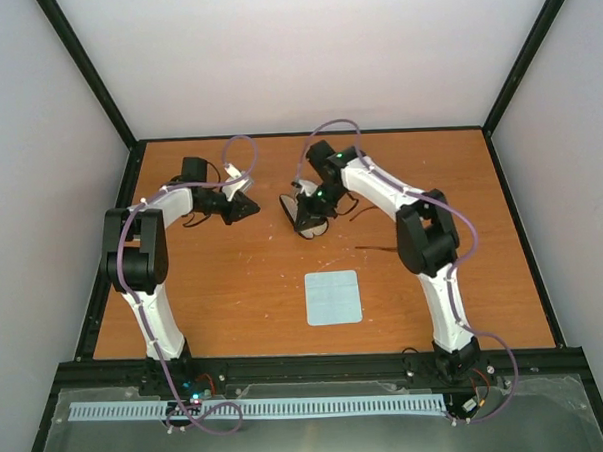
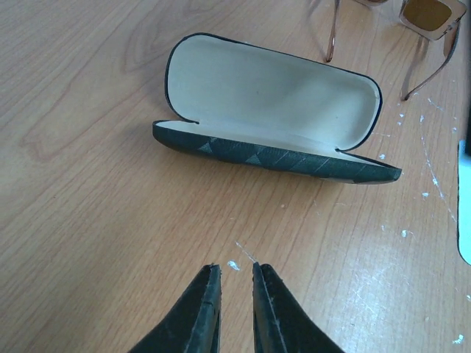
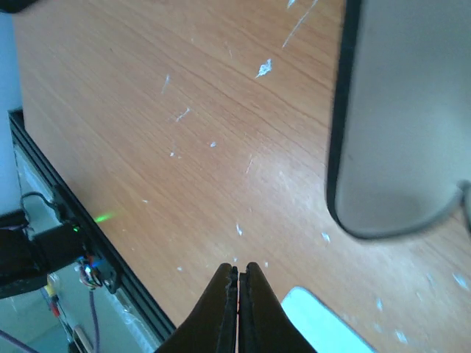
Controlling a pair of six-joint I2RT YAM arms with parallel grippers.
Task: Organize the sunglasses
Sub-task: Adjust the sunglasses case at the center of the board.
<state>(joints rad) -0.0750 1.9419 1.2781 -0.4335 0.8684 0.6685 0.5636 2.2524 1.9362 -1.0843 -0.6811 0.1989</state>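
The sunglasses [image 2: 428, 16], with brown-tinted lenses and thin temple arms, lie at the top right of the left wrist view, just beyond the black glasses case [image 2: 272, 110]. The case lies open with its light lining up. My left gripper [image 2: 235, 268] hangs over bare wood short of the case, its jaws a narrow gap apart and empty. In the top view it [image 1: 244, 206] is left of the case [image 1: 303, 214]. My right gripper [image 3: 241, 266] is shut and empty above the table beside the case lid [image 3: 397, 110]. In the top view it [image 1: 308, 224] is over the case.
A pale blue square cloth [image 1: 333, 297] lies flat nearer the arm bases; its corner shows in the right wrist view [image 3: 324, 327]. The table's black front rail [image 3: 66, 213] runs along the left of that view. The wooden table [image 1: 234, 289] has white scuff marks.
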